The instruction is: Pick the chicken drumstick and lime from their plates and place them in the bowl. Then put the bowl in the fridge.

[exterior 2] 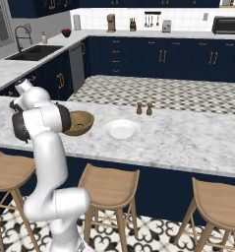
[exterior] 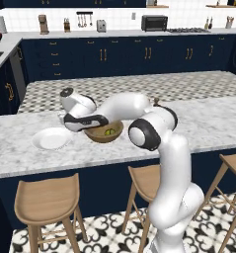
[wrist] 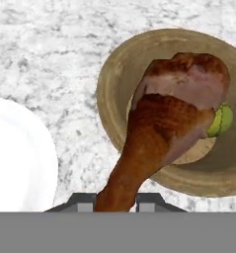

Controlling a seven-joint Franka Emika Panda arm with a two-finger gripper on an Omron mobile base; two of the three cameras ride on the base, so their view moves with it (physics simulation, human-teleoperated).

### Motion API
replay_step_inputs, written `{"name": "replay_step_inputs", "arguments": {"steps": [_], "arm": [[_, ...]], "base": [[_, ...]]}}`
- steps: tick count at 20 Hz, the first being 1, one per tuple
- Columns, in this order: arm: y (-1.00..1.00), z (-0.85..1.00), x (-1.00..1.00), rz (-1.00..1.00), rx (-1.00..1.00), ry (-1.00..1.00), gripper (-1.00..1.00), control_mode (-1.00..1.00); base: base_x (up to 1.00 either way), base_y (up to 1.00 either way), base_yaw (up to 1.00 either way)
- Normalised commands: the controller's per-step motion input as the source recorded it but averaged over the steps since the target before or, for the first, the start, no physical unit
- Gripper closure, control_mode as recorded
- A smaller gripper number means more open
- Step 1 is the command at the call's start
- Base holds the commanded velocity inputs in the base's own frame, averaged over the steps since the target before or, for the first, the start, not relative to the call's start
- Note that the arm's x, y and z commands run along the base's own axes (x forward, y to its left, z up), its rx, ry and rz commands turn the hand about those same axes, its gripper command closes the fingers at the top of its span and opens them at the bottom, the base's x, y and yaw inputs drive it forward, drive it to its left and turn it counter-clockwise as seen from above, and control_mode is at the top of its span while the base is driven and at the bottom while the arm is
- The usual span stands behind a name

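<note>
My gripper (wrist: 114,200) is shut on the narrow bone end of the chicken drumstick (wrist: 174,108), whose thick reddish-brown end hangs over the wooden bowl (wrist: 114,74). The lime (wrist: 222,120) lies inside the bowl, partly hidden behind the meat. In the left base view the hand (exterior: 85,121) sits at the left rim of the bowl (exterior: 105,134), with the lime (exterior: 109,132) showing green inside. One white plate (exterior: 51,138) lies bare to the left of the bowl. The right base view shows the bowl (exterior 2: 79,122) and a second bare plate (exterior 2: 122,129) to its right.
All of this rests on a marble island counter (exterior: 213,123). Two small shakers (exterior 2: 144,108) stand behind the right-hand plate. Wooden stools (exterior: 45,202) line the near side of the island. Navy cabinets with a sink (exterior 2: 33,51) run along the back and left.
</note>
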Motion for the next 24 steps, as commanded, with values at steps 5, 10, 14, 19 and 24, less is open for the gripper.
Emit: {"name": "replay_step_inputs", "arguments": {"steps": [5,10,14,19,24], "arm": [[-0.93,-0.06,0.78,-0.20,0.03,0.01,1.00,-1.00],[-0.48,-0.45,0.78,0.00,0.00,0.00,-1.00,-1.00],[0.00,0.03,0.17,-0.01,0.00,0.01,-1.00,-1.00],[-0.04,0.38,0.04,-0.07,0.01,0.12,-1.00,-1.00],[-1.00,0.29,-0.29,-0.11,0.16,0.33,-1.00,-1.00]], "base": [[0.00,0.00,0.00],[0.00,0.00,0.00],[0.00,0.00,0.00],[0.00,0.00,0.00],[0.00,0.00,0.00]]}}
